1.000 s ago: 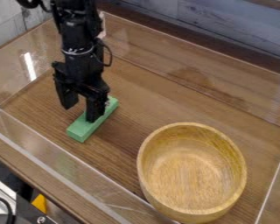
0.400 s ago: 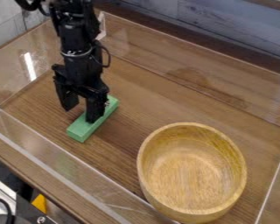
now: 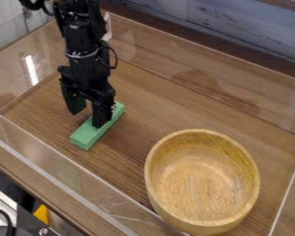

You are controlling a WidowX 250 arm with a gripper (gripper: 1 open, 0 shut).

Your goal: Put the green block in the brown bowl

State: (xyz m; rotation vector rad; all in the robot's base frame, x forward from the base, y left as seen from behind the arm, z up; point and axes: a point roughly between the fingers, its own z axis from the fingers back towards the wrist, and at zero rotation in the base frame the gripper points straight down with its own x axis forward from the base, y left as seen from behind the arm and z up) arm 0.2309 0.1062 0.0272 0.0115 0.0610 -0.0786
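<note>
The green block [image 3: 93, 132] lies flat on the wooden tabletop, left of centre, its long side running from near left to far right. My black gripper [image 3: 88, 112] points straight down over the block's far end, jaws open, one finger [image 3: 102, 115] standing on or just beside the block and the other to its left. Whether a finger touches the block I cannot tell. The brown bowl [image 3: 202, 176] sits empty at the lower right, well apart from the block.
Clear acrylic walls [image 3: 64, 180] ring the wooden table [image 3: 199, 92] on the near and left sides. A grey panel [image 3: 242, 23] runs along the back. Cables and dark hardware [image 3: 8, 217] sit outside the wall at the bottom left.
</note>
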